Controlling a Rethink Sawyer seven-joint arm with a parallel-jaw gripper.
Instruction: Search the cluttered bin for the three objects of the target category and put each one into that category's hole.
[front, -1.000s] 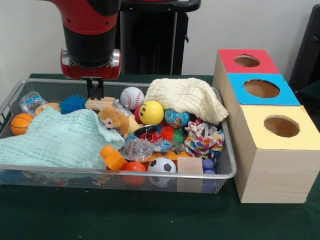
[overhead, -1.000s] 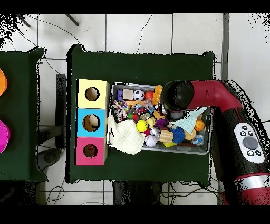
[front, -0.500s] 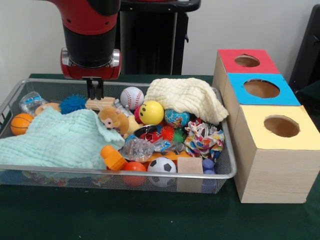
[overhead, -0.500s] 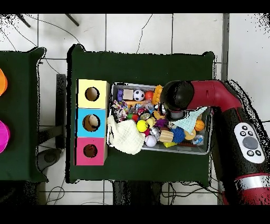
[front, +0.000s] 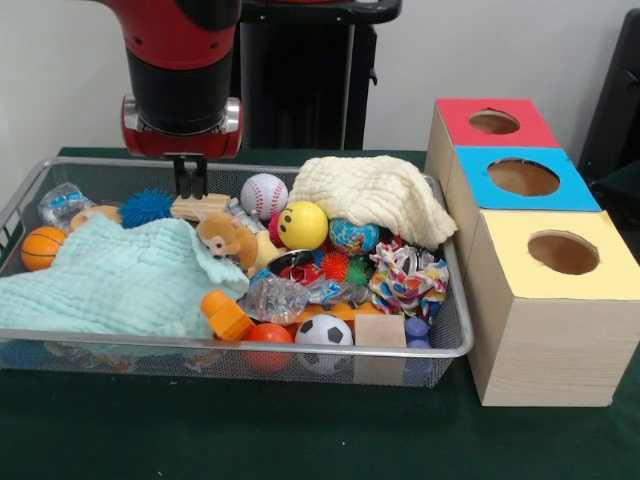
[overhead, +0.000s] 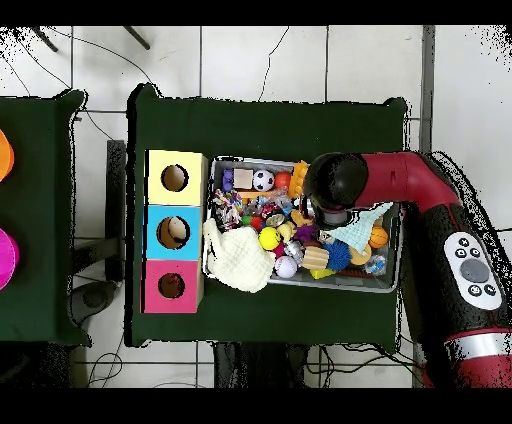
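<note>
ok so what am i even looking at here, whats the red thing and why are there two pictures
The red and black thing is a robot arm. At its lower end is a small gripper, the part that picks things up. It hangs just over a wooden toy; it is shut and holds nothing.

Both pictures show the same moment. One camera sits across the table, facing the robot. The other looks straight down from above, so the scene appears turned half round.

On the green table stands a wire bin full of toys: a baseball, a yellow smiley ball, a small soccer ball, a mint cloth and a cream cloth. Beside it are three wooden boxes with holes on top: red, blue and yellow. Toys get sorted into those.
</note>
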